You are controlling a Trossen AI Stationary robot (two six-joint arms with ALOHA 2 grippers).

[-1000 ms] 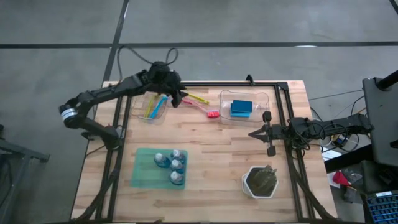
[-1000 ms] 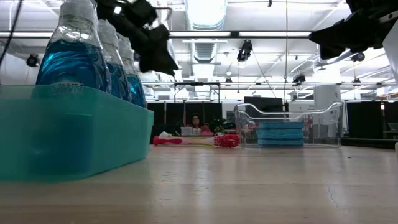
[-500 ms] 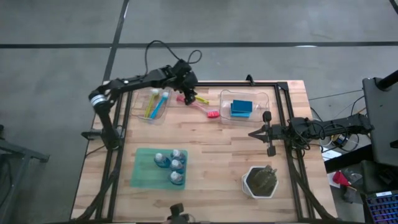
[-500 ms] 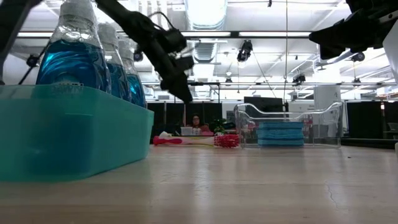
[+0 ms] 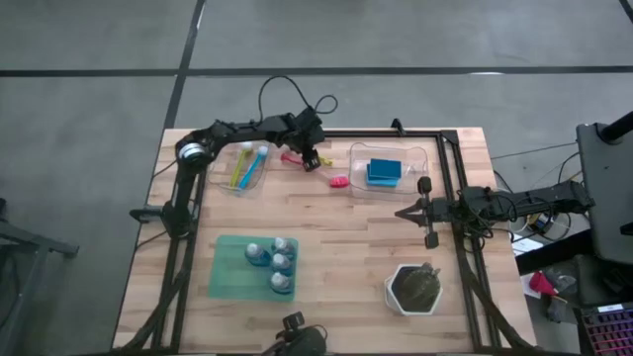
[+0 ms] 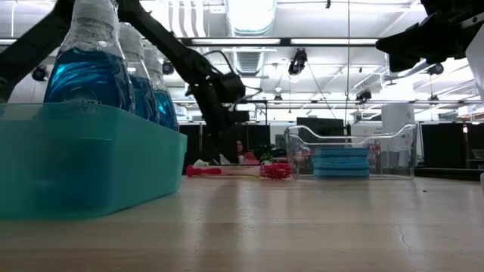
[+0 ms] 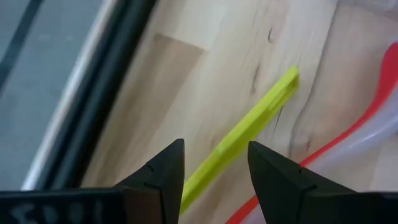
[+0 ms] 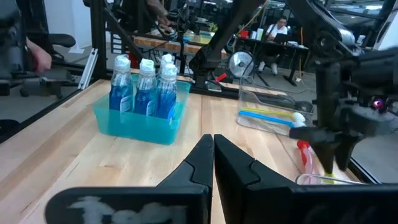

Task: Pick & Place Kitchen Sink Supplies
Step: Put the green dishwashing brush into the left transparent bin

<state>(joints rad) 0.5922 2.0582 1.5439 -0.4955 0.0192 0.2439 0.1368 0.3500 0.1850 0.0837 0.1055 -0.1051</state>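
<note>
High view: the left arm reaches across the far edge of the table (image 5: pixel 336 237), its gripper (image 5: pixel 311 158) down over the yellow-green brush (image 5: pixel 295 155) and the pink brush (image 5: pixel 331 178), between the two clear bins. The left bin (image 5: pixel 243 168) holds a blue and a yellow-green brush; the right bin (image 5: pixel 389 168) holds the sponges (image 5: pixel 383 171). Four bottles (image 5: pixel 274 265) stand in a teal tray (image 5: pixel 226 267) near the front left, and a white pot (image 5: pixel 413 289) sits front right. The right arm waits at the right edge, its gripper (image 5: pixel 401 211) over bare wood; the middle of the table is open.

Low view: the left arm slopes down to the far brushes. The pink brush (image 6: pixel 238 171) lies flat between the tray (image 6: pixel 91 162) and the sponge bin (image 6: pixel 352 155).

Left wrist view: the left gripper (image 7: pixel 214 165) has its fingers (image 7: pixel 165 168) apart, straddling the yellow-green brush (image 7: pixel 242 134) without clamping it; the dark frame rail runs close beside it.

Right wrist view: the right gripper (image 8: pixel 213 152) has its fingers together and holds nothing. Ahead lie the bottles (image 8: pixel 146 87) in their tray, with open wood around.
</note>
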